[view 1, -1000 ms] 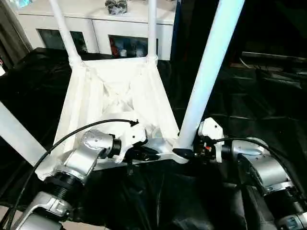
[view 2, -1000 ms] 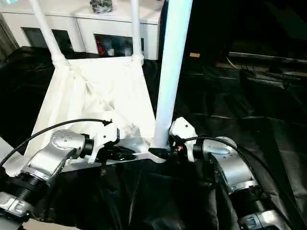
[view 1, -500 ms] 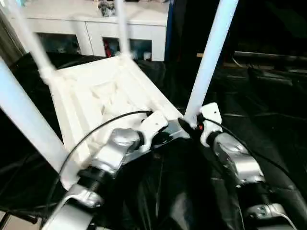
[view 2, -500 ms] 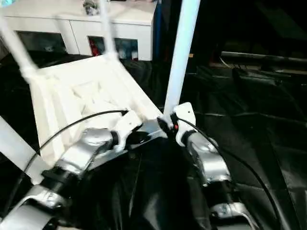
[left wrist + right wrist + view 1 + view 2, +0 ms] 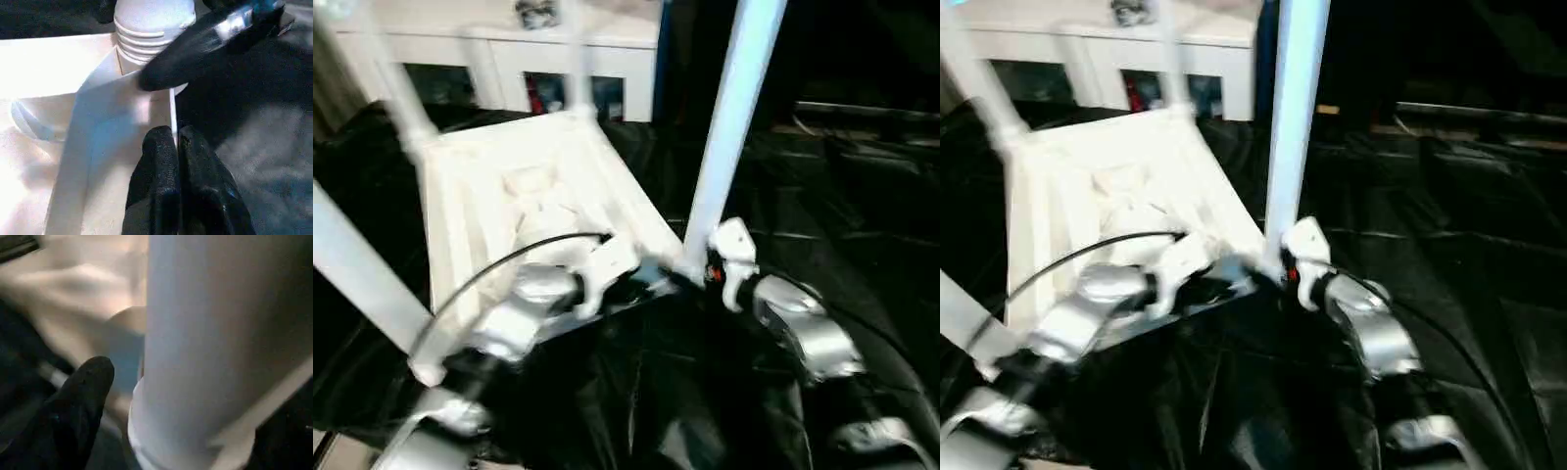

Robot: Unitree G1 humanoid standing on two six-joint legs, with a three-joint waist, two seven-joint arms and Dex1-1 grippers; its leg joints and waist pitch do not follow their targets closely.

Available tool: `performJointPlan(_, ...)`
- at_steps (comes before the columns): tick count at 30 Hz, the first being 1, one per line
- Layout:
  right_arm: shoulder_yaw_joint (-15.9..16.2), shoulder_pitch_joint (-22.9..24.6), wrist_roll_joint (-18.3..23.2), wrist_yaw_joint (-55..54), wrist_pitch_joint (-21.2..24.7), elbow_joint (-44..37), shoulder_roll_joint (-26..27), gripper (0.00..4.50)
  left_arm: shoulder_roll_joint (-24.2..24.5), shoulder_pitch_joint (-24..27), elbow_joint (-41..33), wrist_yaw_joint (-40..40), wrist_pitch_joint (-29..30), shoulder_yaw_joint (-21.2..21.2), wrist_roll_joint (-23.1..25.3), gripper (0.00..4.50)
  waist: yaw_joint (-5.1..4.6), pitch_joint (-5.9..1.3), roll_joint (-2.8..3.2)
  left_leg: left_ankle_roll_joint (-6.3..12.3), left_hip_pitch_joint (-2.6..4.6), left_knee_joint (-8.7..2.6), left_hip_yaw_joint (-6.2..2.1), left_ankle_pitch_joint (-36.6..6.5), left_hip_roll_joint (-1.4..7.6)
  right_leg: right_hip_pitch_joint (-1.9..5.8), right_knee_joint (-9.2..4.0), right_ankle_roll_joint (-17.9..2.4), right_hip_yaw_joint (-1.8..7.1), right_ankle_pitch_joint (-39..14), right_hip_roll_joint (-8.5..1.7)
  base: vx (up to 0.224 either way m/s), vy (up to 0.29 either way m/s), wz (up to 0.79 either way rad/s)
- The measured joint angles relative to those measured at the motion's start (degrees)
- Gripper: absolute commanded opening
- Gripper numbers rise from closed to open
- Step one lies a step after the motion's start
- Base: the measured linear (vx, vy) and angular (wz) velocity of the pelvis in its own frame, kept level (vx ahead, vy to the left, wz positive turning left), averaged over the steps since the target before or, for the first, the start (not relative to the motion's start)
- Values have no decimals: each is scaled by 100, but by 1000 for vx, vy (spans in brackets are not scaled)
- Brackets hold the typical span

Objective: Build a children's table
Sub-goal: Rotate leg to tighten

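Note:
The children's table lies upside down, its white ribbed tabletop (image 5: pixel 509 186) on the black cover with white legs standing up from the corners. My left gripper (image 5: pixel 177 142) is shut on the thin rim of the tabletop beside the near right corner socket. The near right leg (image 5: pixel 729 127) rises from that socket. My right gripper (image 5: pixel 700 269) stands open around the leg's base. In the right wrist view one black finger (image 5: pixel 80 411) sits a little apart from the leg (image 5: pixel 220 342). The left wrist view shows a right finger (image 5: pixel 210 44) beside the leg's ribbed base (image 5: pixel 151 24).
The black-covered work table (image 5: pixel 842 196) stretches to the right and front. A white cabinet (image 5: pixel 509 49) stands behind it. Two far legs (image 5: pixel 396 98) (image 5: pixel 578 59) and the near left leg (image 5: pixel 362 274) stick up around my arms.
The table has swung, turned by my arms. My right gripper's fingers now stand wider around the leg's base. The left gripper keeps its hold on the rim.

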Motion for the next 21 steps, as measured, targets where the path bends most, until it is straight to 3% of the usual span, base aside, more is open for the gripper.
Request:
performJointPlan(6, 132, 50, 138, 793, -5, -259, -389, 402, 257, 89, -111, -559, -99, -5, -160, 0, 44, 3, -5, 0, -5, 8, 7, -1, 0, -2, 0, -1, 3, 0, -3, 0, 0, 0)
performJointPlan(8, 179, 83, 245, 1049, 0, -399, -517, 370, 378, 169, -206, -769, -99, -6, -254, 0, 63, 3, -5, 0, -5, 6, 8, -1, 3, -4, 0, -1, 2, 0, -2, 0, 0, 0)
performJointPlan(21, 293, 228, 389, 1568, 36, -717, -650, 277, 556, 245, -287, -1141, -107, -23, -360, 0, 106, 4, -12, 1, -7, 13, 9, 0, 5, -6, 5, -1, 1, 0, -1, 0, 0, 0)
